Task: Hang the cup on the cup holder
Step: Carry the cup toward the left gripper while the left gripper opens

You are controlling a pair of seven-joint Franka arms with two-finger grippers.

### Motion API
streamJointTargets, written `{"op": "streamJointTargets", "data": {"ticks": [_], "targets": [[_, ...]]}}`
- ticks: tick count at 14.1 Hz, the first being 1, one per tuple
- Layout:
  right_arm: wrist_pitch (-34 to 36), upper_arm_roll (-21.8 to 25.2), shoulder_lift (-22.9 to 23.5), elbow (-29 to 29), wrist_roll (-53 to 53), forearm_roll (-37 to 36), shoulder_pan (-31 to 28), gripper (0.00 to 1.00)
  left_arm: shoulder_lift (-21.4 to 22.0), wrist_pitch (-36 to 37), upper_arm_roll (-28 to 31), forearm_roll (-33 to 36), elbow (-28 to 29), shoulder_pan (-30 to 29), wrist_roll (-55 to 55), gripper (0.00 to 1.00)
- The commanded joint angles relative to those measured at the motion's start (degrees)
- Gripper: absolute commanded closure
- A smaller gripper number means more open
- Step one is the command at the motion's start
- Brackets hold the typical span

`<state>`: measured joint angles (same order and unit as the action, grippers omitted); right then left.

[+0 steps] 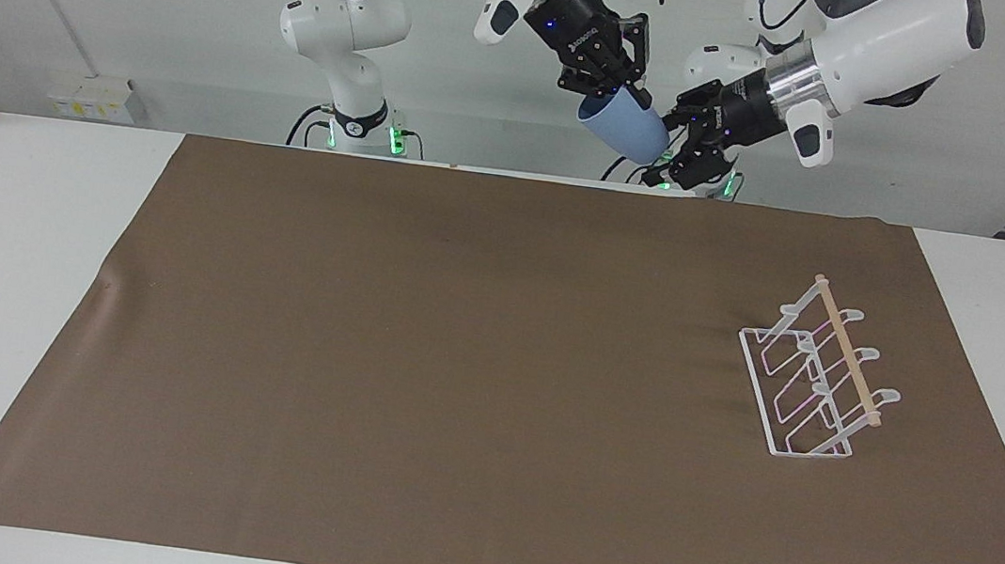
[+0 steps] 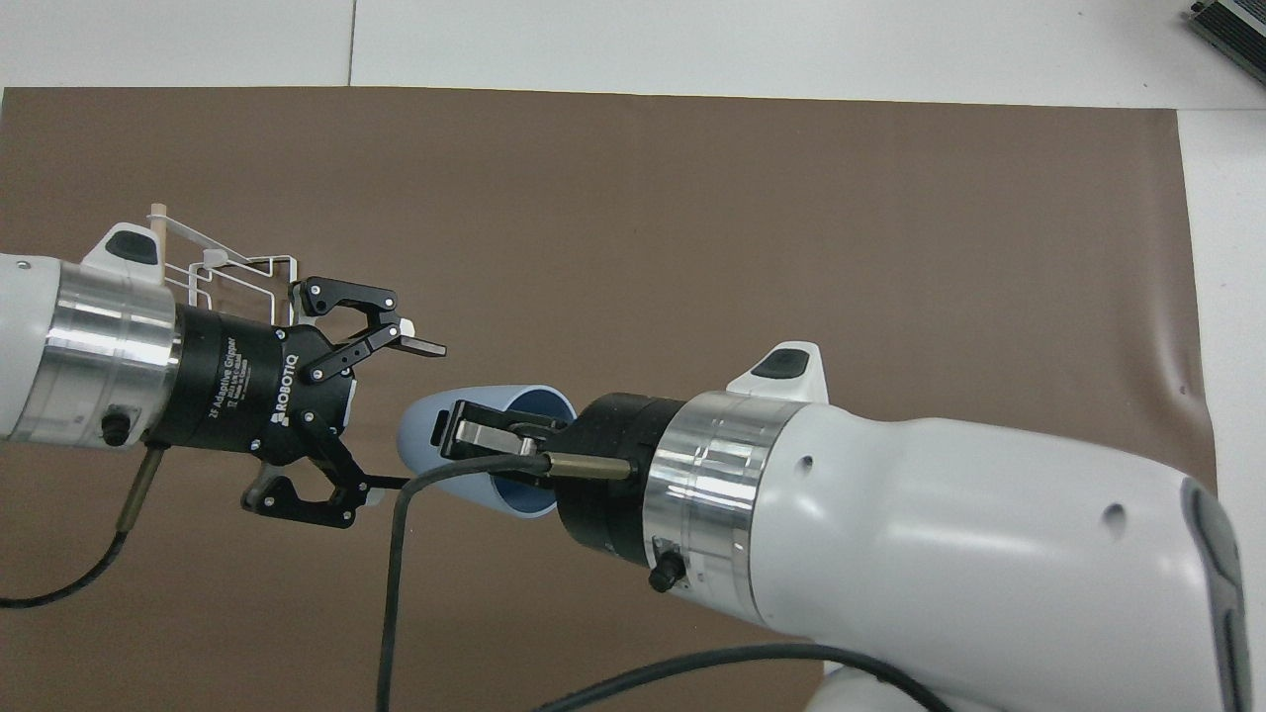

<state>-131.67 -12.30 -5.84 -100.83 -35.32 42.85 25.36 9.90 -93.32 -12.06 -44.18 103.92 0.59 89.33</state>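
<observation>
The light-blue cup [image 1: 628, 131] [image 2: 420, 457] hangs tilted high over the mat's edge nearest the robots. My right gripper [image 1: 615, 98] [image 2: 477, 437] is shut on its rim, one finger inside and one outside. My left gripper [image 1: 676, 155] [image 2: 410, 415] is open and level with the cup's closed end, which sits between its spread fingers in the overhead view. I cannot tell whether they touch it. The white wire cup holder [image 1: 817, 384] [image 2: 242, 269] with its wooden bar stands on the mat toward the left arm's end, partly hidden under the left arm from overhead.
A brown mat [image 1: 455, 362] covers most of the white table [image 1: 12, 264]. A dark device [image 2: 1231, 25] sits at the table corner farthest from the robots, toward the right arm's end.
</observation>
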Motion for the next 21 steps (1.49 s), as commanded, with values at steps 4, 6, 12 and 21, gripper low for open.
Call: {"op": "streamJointTargets", "data": {"ticks": [4,6,12,21], "targets": [[-1.0,-0.5,-0.8,-1.1,-0.7,1.5,-0.3,1.00,0.3,2.9,-1.1,1.3,-1.8,-0.2,0.4,0.00],[-1.0,-0.5,-0.8,-1.4,-0.7,1.5,-0.3,1.00,0.5,2.7,-1.7,1.2,-1.6,0.0,1.1,0.00],[-0.9,-0.5,-0.8,-1.5,-0.7,1.5,-0.4,1.00,0.6,0.3,-3.0,1.2,-1.4,1.6,3.0,0.00],[-0.8,-0.5,-0.8,-1.6,-0.7,1.5,-0.4,1.00,1.0,0.4,-3.0,1.6,-0.7,1.7,4.3,1.00]]}}
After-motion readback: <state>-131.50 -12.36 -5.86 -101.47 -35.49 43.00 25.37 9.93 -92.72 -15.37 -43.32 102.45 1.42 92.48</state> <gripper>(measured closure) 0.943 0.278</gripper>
